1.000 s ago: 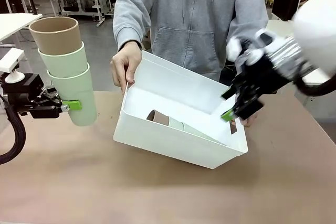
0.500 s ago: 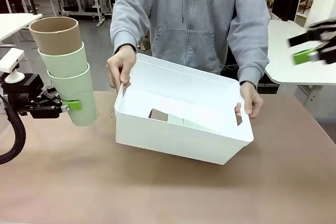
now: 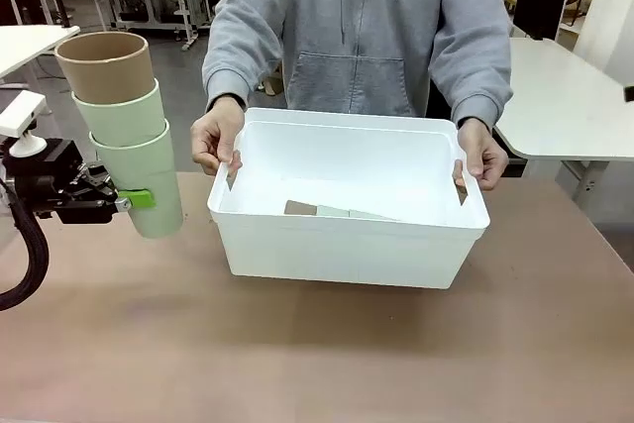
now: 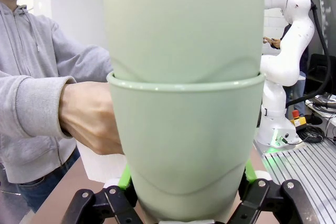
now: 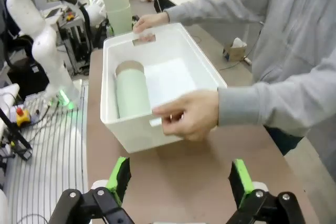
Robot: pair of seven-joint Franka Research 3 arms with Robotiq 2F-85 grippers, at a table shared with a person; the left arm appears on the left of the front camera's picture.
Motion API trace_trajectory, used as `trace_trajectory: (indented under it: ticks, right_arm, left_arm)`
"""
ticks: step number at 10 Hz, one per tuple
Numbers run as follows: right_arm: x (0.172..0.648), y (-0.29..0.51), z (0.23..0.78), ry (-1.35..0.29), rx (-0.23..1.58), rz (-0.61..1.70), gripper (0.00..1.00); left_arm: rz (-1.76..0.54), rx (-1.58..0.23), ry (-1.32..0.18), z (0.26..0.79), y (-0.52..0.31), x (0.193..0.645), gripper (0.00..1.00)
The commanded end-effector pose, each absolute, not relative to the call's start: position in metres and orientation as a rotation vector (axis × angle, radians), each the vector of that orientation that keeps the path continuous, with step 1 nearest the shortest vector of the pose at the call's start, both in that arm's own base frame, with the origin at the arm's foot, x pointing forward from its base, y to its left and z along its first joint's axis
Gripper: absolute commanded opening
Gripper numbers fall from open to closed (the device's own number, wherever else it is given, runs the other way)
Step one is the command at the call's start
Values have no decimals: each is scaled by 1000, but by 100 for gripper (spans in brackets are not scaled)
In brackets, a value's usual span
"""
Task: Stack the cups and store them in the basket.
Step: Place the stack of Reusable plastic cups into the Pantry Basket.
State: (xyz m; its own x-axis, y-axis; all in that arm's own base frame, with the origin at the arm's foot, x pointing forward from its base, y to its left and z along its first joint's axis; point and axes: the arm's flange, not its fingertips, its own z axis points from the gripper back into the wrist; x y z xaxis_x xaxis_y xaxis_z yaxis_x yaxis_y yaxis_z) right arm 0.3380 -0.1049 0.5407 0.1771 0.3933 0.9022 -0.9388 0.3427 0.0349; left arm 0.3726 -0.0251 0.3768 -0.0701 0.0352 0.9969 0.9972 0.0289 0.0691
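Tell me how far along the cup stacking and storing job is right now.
About halfway. One stack already lies inside the basket, which the person's hands hold by its ends. The left gripper holds a second stack, a tan cup over two mint ones, upright beside the basket. That stack is not yet in the basket. The right gripper is open and empty.

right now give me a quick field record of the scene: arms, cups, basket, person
left fingers: shut on cup stack, held upright off the table
cup stack: tan cup on top, two green below
right fingers: open, empty, above the table
basket: held above the table
in basket: stacked cups lying on their side
person's hands: gripping both basket ends
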Motion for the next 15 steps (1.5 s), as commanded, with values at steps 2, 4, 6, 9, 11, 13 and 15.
trace_trajectory:
  ticks: [2, 4, 6, 9, 11, 13, 15]
  right_arm:
    - [332, -96, 557, -969, 715, 1040, 100]
    - [332, -96, 557, -969, 715, 1040, 100]
    - [332, -96, 557, -969, 715, 1040, 100]
    - [332, -96, 557, -969, 715, 1040, 100]
    - [332, -96, 557, -969, 715, 1040, 100]
    - [332, -96, 557, -969, 715, 1040, 100]
    - [332, -96, 557, -969, 715, 1040, 100]
  left_arm:
    - [-1235, -1180, -1318, 381, -26, 372, 86]
    - [-1235, -1180, -1318, 381, -26, 372, 86]
    - [-1235, -1180, -1318, 381, -26, 372, 86]
    - [-1235, -1180, -1318, 381, -26, 372, 86]
    - [-1235, -1180, -1318, 381, -26, 372, 86]
    - [-1235, -1180, -1318, 381, -26, 372, 86]
    - [-1235, -1180, -1318, 381, -26, 372, 86]
